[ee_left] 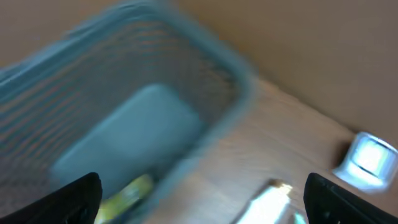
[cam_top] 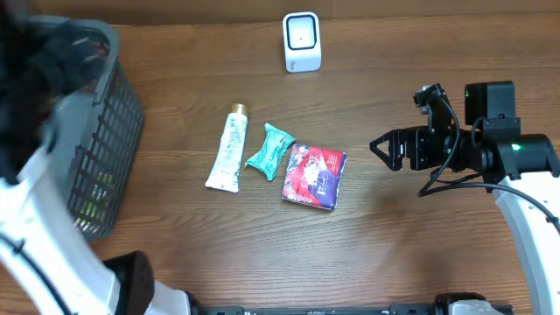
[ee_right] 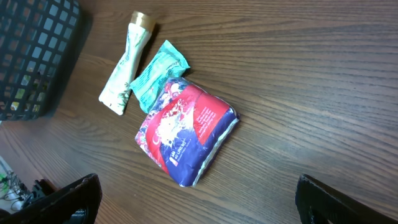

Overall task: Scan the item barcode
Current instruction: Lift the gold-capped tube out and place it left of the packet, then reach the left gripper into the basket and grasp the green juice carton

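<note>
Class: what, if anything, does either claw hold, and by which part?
Nothing is held. Left claw open over the basket; right claw open, apart from the red packet.

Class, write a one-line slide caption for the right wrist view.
Open right gripper above a red-and-blue packet, teal sachet and cream tube on a wooden table.

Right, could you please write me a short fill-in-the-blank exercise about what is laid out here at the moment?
1. The teal packet lies between the red packet and the cream ____.
2. The left hand hovers open above the grey mesh ____.
3. The right hand is ____ and holds nothing.
4. In front of the white scanner lie ____ loose items.

Missing words: tube; basket; open; three.
</note>
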`<state>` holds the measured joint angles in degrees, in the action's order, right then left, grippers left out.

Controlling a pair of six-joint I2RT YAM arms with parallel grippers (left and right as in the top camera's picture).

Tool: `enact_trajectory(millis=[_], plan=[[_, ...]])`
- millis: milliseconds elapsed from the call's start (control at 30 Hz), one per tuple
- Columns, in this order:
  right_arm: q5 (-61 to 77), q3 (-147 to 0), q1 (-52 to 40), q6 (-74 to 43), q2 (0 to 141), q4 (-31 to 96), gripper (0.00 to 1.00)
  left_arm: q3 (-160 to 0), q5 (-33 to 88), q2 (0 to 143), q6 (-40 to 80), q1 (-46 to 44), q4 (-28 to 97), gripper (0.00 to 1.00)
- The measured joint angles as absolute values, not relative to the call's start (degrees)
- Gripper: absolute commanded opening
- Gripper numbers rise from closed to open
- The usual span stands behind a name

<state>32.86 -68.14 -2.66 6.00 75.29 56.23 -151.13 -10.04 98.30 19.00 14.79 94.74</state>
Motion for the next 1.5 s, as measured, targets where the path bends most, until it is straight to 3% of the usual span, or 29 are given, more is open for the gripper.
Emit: enact_trajectory(millis=[233,367,767,1367,1500], plan=[[32.82,-68.14,-2.66,5.96,75.29,56.23,1.00,-144.79,-2.46,98.45,21.10,34.74,95.79,0.95],[32.84,-68.14,-2.66,5.96,75.29,56.27,1.00,-138.26,0.47,99.46,21.12,39.16,92.75,0.95],[32.84,-68.14,-2.66,5.98,75.29,56.23,1.00,-113.86,-0.93,99.63,15.14,40.36,81.03,0.97],[32.84,-68.14,-2.66,5.98,75.29,56.23,1.00,-85.41,-5.78,99.68,-11.46,41.52,62.96,1.00],[32.84,-68.14,-2.66,5.98,75.29,56.21,1.00,-80.53,-6.07,99.68,-14.61,41.65,58.33,0.97]])
